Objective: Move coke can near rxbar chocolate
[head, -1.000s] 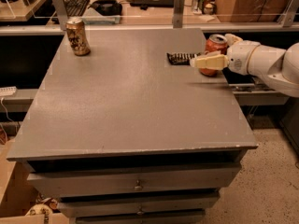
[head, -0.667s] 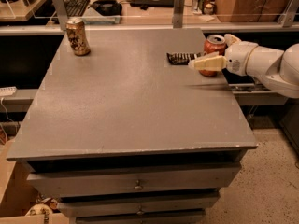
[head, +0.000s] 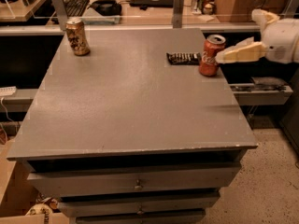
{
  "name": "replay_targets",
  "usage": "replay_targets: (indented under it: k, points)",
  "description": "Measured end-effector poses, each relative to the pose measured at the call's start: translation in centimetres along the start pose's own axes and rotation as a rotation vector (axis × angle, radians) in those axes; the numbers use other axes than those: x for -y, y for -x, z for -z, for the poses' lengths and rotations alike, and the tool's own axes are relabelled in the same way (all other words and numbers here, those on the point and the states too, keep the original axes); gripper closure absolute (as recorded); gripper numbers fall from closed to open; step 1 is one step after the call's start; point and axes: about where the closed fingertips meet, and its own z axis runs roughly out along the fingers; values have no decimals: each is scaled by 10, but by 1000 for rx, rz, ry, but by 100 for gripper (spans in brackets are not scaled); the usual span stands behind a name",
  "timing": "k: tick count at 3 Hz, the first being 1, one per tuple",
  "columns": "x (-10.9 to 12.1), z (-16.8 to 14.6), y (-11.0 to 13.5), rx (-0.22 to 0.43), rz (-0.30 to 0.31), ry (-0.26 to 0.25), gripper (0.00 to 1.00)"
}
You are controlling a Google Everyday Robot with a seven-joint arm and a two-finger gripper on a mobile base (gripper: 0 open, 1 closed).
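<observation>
The coke can (head: 210,55), red with white script and a silver top, stands upright near the table's right edge. The rxbar chocolate (head: 183,58), a flat dark bar, lies just left of the can and almost touches it. My gripper (head: 237,38) is to the right of the can, off the table's edge, open and empty. Its lower pale finger (head: 240,53) points at the can, with its tip just beside the can's upper right side.
A gold-brown patterned can (head: 77,37) stands at the table's far left corner. The grey table (head: 131,106) has drawers below its front. Behind it are a desk with a keyboard (head: 75,3) and two upright posts. A low shelf (head: 261,87) sits to the right.
My gripper was open at the coke can beside the bar. It has pulled back to the right, and the can now stands free on the table.
</observation>
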Motion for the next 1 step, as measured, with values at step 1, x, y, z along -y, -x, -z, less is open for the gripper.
replay_targets:
  k: [1]
  points:
    - [-28,23,54,-73,97,87,0]
